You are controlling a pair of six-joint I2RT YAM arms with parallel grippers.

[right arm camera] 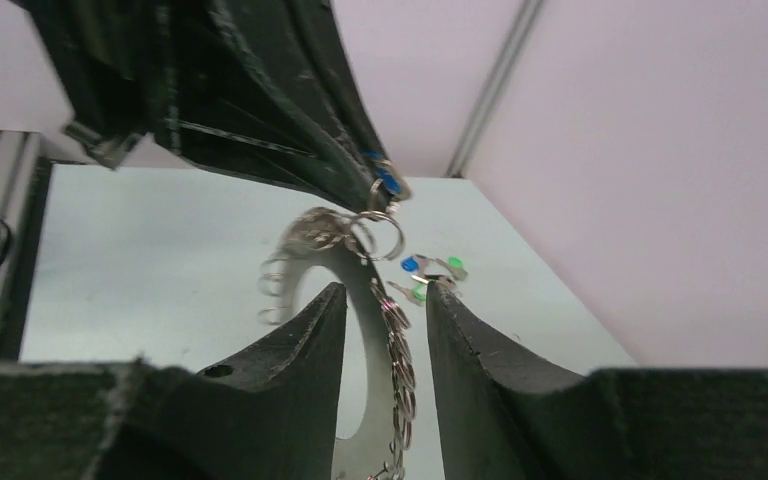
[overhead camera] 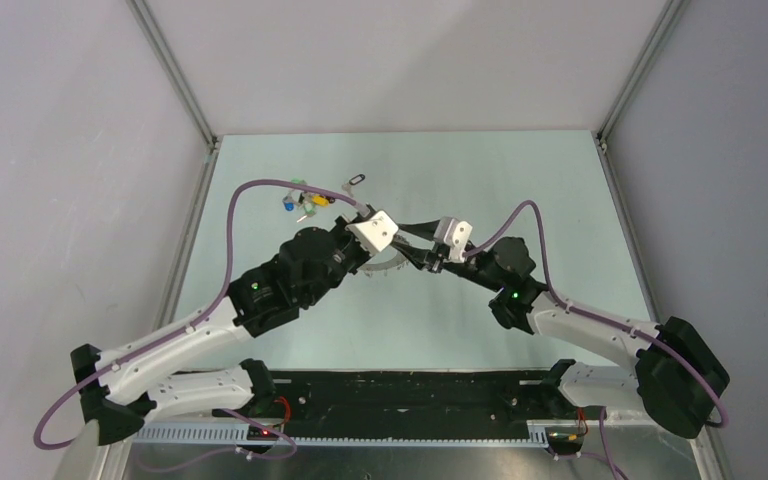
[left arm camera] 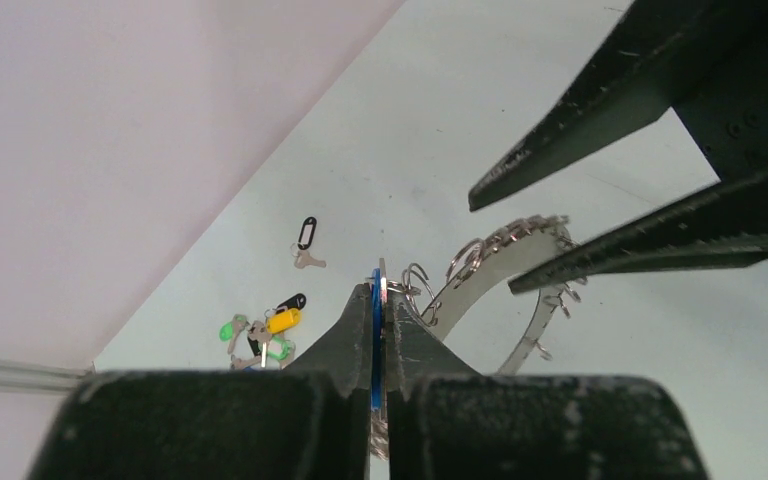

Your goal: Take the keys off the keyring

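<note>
Keyring (left arm camera: 490, 265) sits inside the right claw (right arm camera: 388, 288), fingers parted — left claw (left arm camera: 380, 292) clamped on blue tag (left arm camera: 374, 340), seemingly a key's.

Pale green table (overhead camera: 520, 180), viewed from above. A loose cluster of tagged keys (overhead camera: 300, 202) is seen lying directly on it toward the far left, with green, yellow, blue and black tags distinguished. Near this cluster, but apart from it and further back, a single key on a black looped tag (overhead camera: 356, 181) is laid flat. The keyring (overhead camera: 388, 267) is seen over the table's middle; it is held up clear of the surface.
</note>
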